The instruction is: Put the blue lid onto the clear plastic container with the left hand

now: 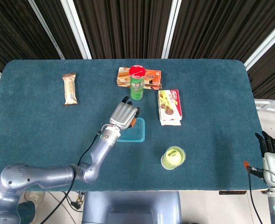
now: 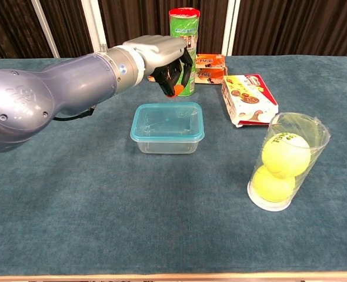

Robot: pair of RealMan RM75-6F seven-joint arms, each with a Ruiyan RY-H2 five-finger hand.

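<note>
Left hand up off the table, fingers curled in, gripping nothing. Just below the fingertips: container with lid already sitting on it. Right hand far off at the table edge, fingers straight, empty.

Green canister and snack box just behind my left hand, biscuit box to its right, tennis-ball tube by the table's front edge, left half mostly open.
</note>
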